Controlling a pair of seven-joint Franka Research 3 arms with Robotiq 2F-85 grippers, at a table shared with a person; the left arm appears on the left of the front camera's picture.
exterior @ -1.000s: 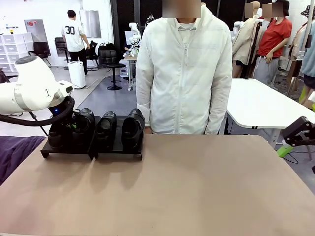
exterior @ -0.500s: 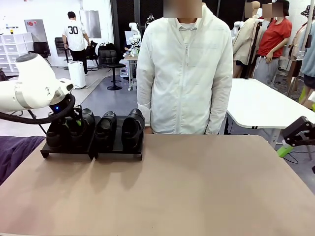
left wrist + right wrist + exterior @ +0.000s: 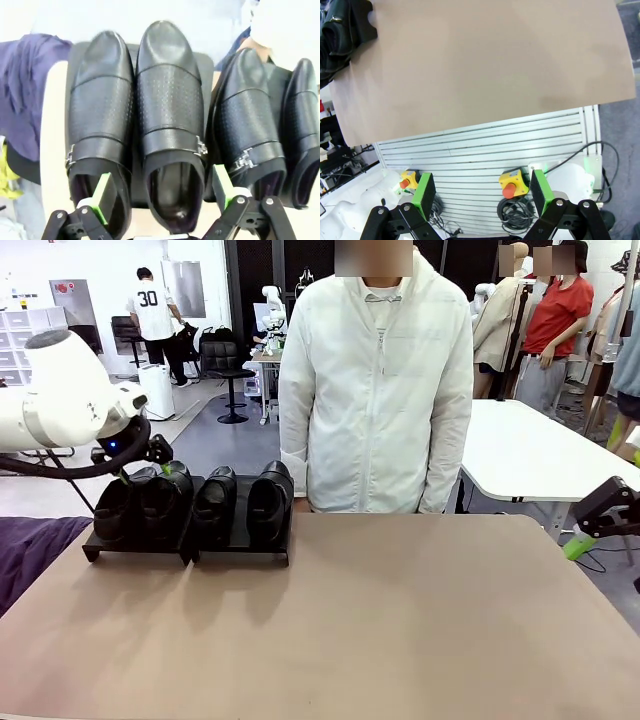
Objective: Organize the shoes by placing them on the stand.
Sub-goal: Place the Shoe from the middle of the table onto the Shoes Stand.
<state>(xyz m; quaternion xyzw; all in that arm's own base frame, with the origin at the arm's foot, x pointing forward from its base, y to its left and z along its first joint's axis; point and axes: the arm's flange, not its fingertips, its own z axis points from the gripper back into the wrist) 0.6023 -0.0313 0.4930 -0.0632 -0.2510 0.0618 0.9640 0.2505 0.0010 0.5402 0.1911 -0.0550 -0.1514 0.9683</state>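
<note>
1. Front view: all four loafers [image 3: 190, 508] sit in a row on the stand [image 3: 185, 552] at the far left of the desk [image 3: 380, 630], toes toward the far edge. The left gripper [image 3: 146, 472] hovers just above the two leftmost, jaws spread, holding nothing. Only readable writing is "30" on a shirt far back.

2. Left wrist view: perforated leather with a metal buckle strap [image 3: 200, 148]. I'd guess stiff-ish, fairly light, a bit slick where glossy. Best grab looks like the heel collar at the opening.

3. Right wrist view: right gripper [image 3: 482, 192] jaws wide, nothing held, hanging off the desk's near edge. No labels legible.
</note>
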